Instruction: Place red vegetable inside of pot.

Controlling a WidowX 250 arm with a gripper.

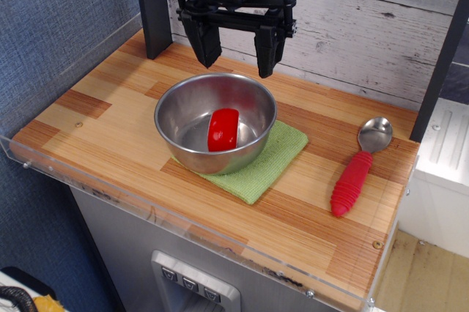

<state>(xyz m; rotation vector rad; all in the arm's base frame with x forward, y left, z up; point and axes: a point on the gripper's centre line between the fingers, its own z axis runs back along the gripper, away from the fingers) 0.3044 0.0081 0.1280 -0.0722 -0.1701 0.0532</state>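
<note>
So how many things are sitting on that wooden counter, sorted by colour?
Red: 1, the red vegetable
Silver: 1, the pot
Green: 1, the cloth
Red and silver: 1, the spoon
Total: 4

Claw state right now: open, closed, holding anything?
Claw: open, holding nothing, above the pot; the red vegetable lies inside the pot.

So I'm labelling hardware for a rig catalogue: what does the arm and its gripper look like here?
The gripper is all black, with a boxy body and two thick fingers that taper downward. A horizontal bar with small bolts joins them. A thin dark cable loops near the top right. No markings or colour accents are visible.
</note>
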